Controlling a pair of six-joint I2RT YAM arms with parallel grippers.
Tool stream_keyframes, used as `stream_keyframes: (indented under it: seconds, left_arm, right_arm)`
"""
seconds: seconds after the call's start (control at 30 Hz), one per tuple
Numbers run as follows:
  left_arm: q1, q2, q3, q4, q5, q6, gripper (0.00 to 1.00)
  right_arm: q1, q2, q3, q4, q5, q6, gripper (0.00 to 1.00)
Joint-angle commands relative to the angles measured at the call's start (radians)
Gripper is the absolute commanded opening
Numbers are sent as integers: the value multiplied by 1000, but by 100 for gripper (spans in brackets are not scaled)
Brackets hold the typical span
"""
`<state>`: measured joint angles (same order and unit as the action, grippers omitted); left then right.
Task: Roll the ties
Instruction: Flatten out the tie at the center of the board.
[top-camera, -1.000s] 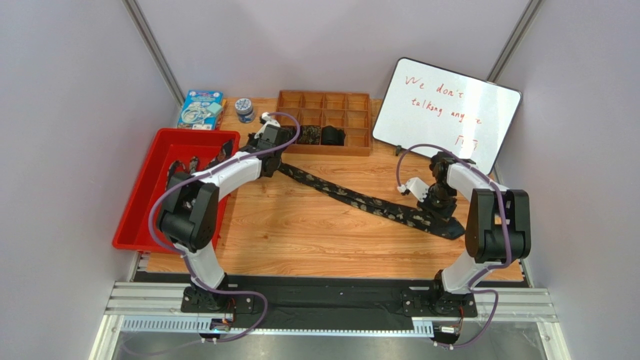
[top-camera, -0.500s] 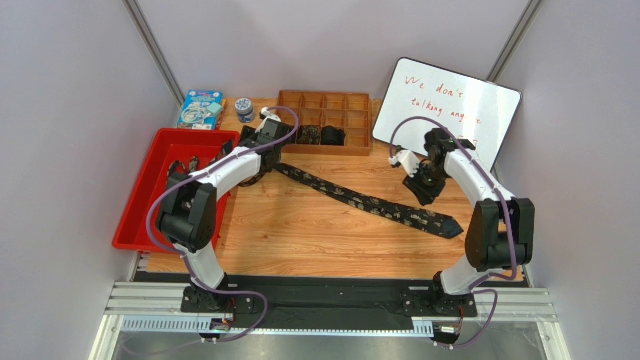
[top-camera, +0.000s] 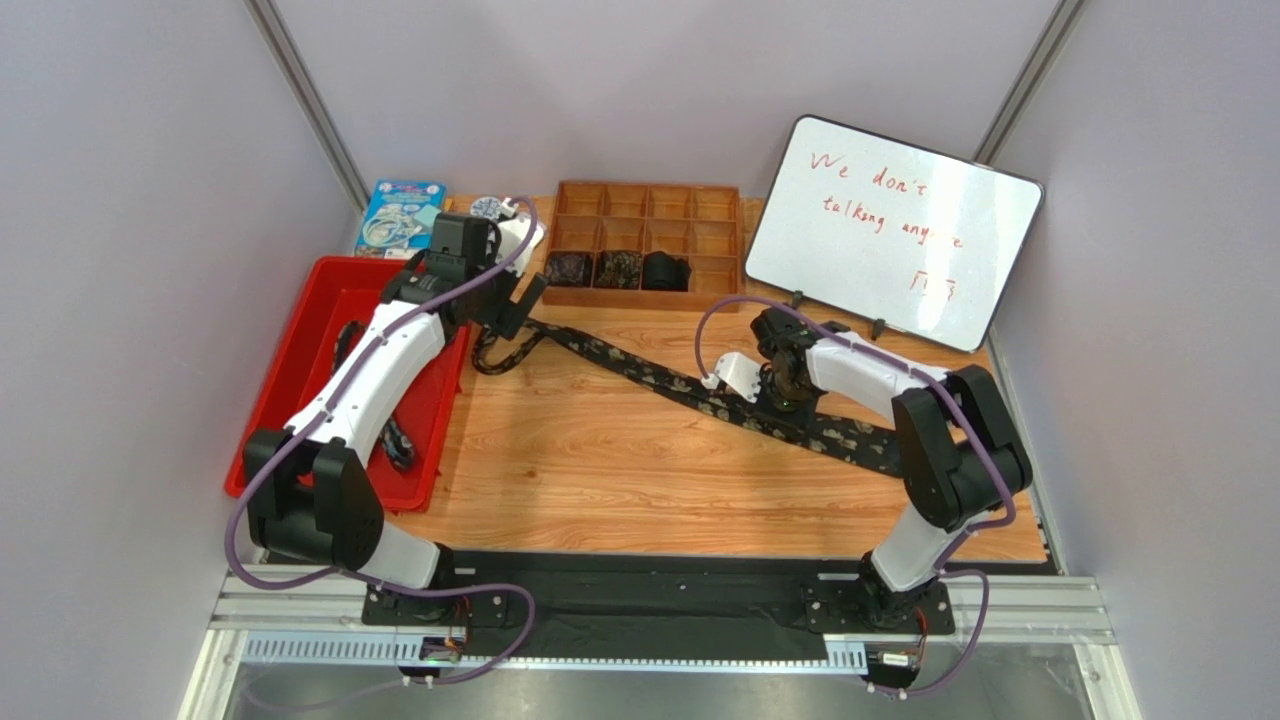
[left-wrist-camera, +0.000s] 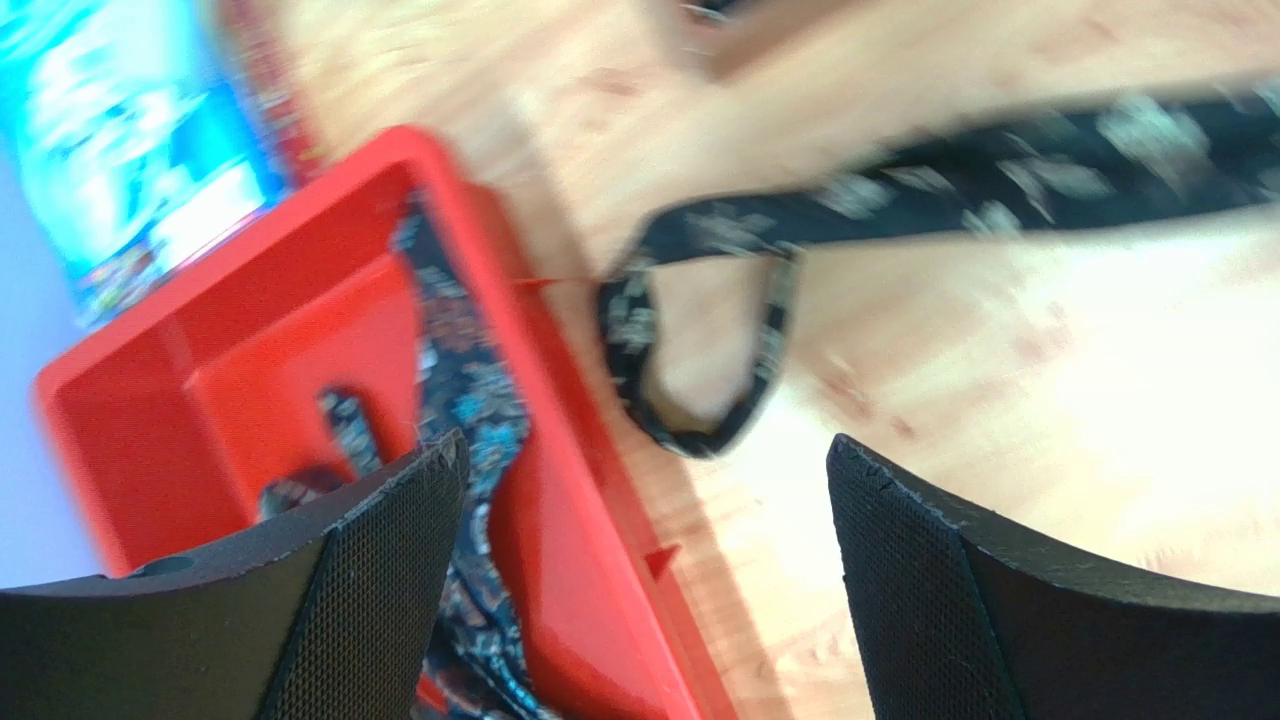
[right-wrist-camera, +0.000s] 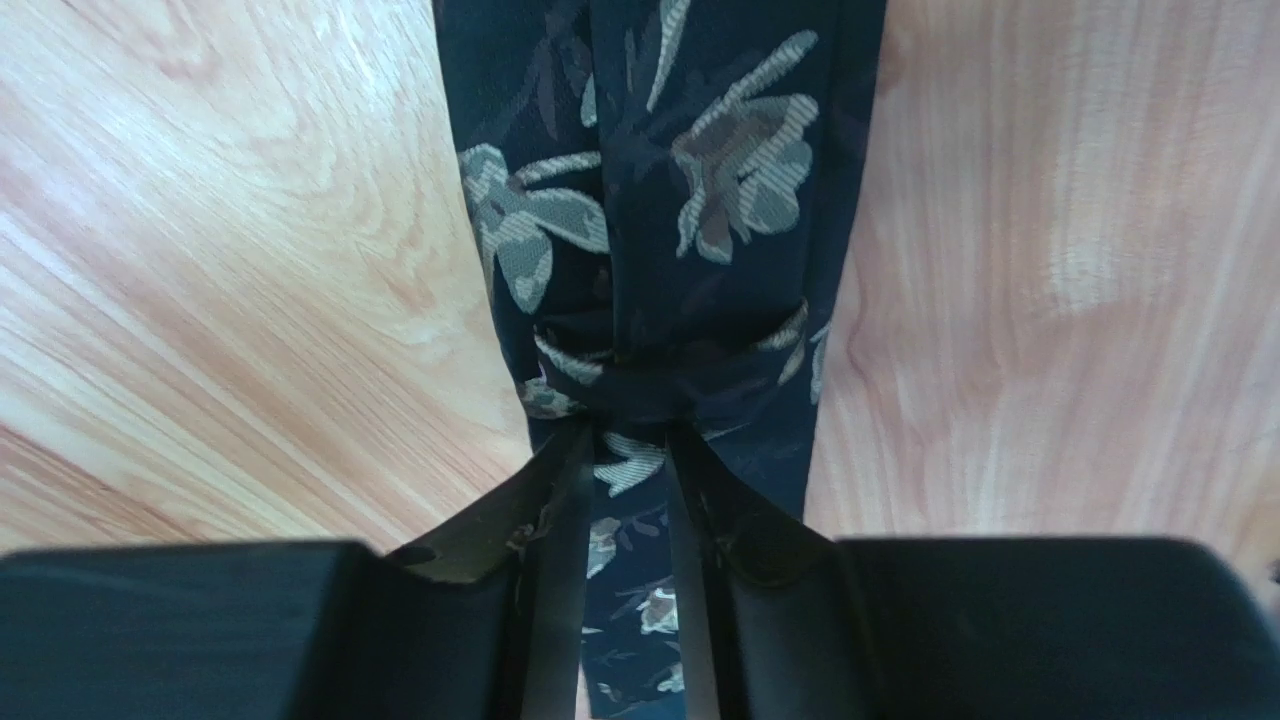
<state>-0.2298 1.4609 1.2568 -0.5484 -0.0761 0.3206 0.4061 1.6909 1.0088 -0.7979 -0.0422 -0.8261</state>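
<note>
- In red tray (top-camera: 293, 375): loose ties (left-wrist-camera: 466, 405).
- In wooden box (top-camera: 649, 200): three coils (top-camera: 616, 270), front-row compartments.
- Left gripper (left-wrist-camera: 639, 450): wide open, empty.
- Right gripper (right-wrist-camera: 627, 435): nearly closed, at tie (right-wrist-camera: 661, 180) on counter (right-wrist-camera: 226, 300).

Tie (top-camera: 661, 377) on the bench (top-camera: 601, 480) is near-black with pale grey-beige flowers and leaves, super clear in the right wrist view. Bench is light honey wood with streaky grain. Tray (top-camera: 286, 393) is bright red. The ties (left-wrist-camera: 451, 375) inside it look dark with bluish speckles, but that shot's blurry, so it could just be the same pale print. Organiser (top-camera: 706, 203) is mid-brown wood, the whiteboard (top-camera: 902, 225) is white with red handwriting, and the box (top-camera: 400, 215) is blue. Left claw (left-wrist-camera: 643, 450) and right claw (right-wrist-camera: 628, 428) are both black.
</note>
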Motion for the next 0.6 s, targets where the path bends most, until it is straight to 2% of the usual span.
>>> stream_keyframes:
  seconds: [0.0,0.1,0.2,0.33,0.37,0.43,0.53,0.57]
  left_arm:
    - [23,-16,52,-140,214,153,91]
    - [29,-19,47,-188,297,210,84]
    - [30,-17,7,-186,348,256,77]
    - [27,15,-33,-154,384,259,75]
    - [26,35,-36,-154,392,259,75]
    - [17,55,-45,-140,392,253,75]
    - [7,91,-43,-128,412,230,73]
    - [7,110,-45,-127,430,222,73]
  right_arm:
    - [-13,-22,-117,60,41,-99,20]
    - [-59,-110,-229,54,84,-216,13]
    - [-127,-190,-300,5,74,-332,10]
    - [-326,-333,-346,-95,58,-600,10]
    - [-352,-358,-340,-110,20,-631,11]
    - [-397,-405,-308,-180,-14,-672,20]
    - [-397,-461,-158,-309,-146,-619,36]
    - [-397,-461,-77,-329,-245,-540,41]
